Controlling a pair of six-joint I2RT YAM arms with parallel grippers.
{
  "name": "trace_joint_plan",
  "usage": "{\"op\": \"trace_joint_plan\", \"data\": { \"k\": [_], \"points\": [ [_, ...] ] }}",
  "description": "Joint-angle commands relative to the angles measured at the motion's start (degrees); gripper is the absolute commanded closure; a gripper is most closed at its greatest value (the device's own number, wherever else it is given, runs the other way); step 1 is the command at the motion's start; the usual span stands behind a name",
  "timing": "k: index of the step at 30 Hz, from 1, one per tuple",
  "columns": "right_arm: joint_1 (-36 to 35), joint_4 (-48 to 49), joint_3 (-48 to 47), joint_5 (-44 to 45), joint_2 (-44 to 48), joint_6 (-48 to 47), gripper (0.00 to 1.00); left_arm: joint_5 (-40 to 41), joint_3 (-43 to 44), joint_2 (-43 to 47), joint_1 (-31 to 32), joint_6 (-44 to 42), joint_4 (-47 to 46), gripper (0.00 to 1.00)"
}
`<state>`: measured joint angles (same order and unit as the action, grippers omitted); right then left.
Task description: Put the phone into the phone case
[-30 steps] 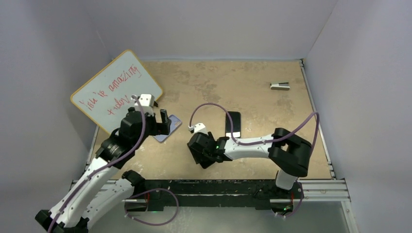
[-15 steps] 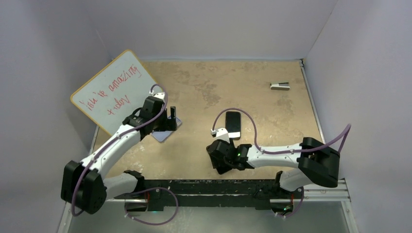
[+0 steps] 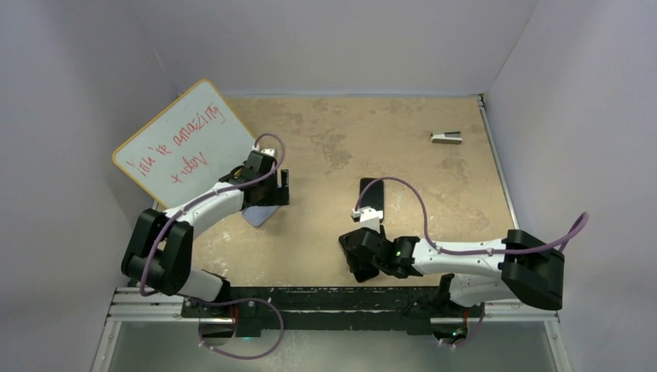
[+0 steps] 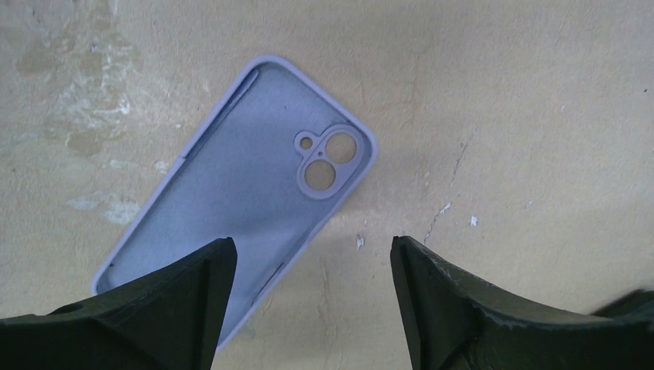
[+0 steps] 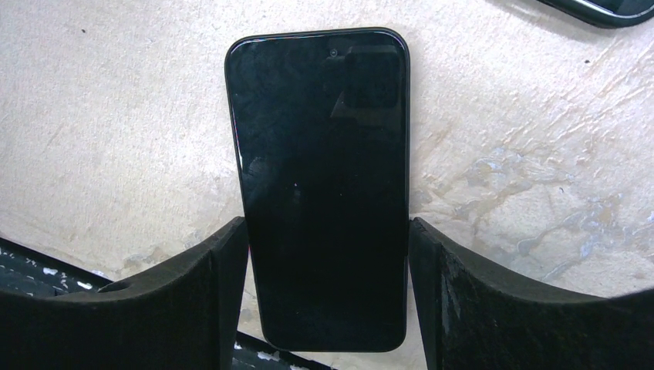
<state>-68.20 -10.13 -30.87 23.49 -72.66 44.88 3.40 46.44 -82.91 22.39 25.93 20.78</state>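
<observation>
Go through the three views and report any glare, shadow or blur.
Top external: sharp, evenly lit; the whiteboard shows no glare. Left wrist: the phone case is crisp, with only a faint shadow along its edge; the near fingers look soft. Right wrist: the phone carries a dim rectangular reflection near its top edge.

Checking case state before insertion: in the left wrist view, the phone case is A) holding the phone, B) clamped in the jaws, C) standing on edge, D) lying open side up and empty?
D: the phone case lies flat, its inner face and camera cutouts exposed, nothing inside it.
</observation>
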Motion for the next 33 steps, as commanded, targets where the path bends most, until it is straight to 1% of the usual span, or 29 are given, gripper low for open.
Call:
{"op": "trace_joint_plan", "data": {
  "k": [1, 7, 11, 17, 26, 28, 33],
  "points": [
    [-0.1, 1.0, 1.3, 1.6, 2.8, 1.9, 0.47, -0.3, 1.2, -3.2, -0.2, -1.6, -5.7, 0.26],
    [-0.1, 1.8, 1.6, 1.3, 2.9, 2.0, 0.48, -2.9, 1.2, -7.6, -0.2, -2.6, -8.0, 0.37],
    [-0.1, 2.3, 2.0, 0.9, 3.2, 2.2, 0.49, -5.4, 1.1, -8.8, 0.0, -3.0, -8.5, 0.53],
    [-0.1, 2.0, 2.7, 1.4, 4.1, 2.3, 0.50, -4.5, 1.2, -8.1, 3.1, -2.9, -7.0, 0.66],
    [0.0, 1.6, 2.9, 1.6, 4.6, 2.5, 0.50, -2.1, 4.6, -7.8, 8.6, -1.5, -2.1, 0.97],
    [-0.1, 1.7, 2.9, 1.6, 4.5, 2.5, 0.51, -2.3, 5.4, -7.3, 9.2, -1.0, -1.5, 1.00],
    [-0.1, 2.0, 2.7, 1.6, 4.3, 2.3, 0.51, -3.1, 6.8, -5.4, 9.9, -0.4, -1.7, 1.00]
  ]
}}
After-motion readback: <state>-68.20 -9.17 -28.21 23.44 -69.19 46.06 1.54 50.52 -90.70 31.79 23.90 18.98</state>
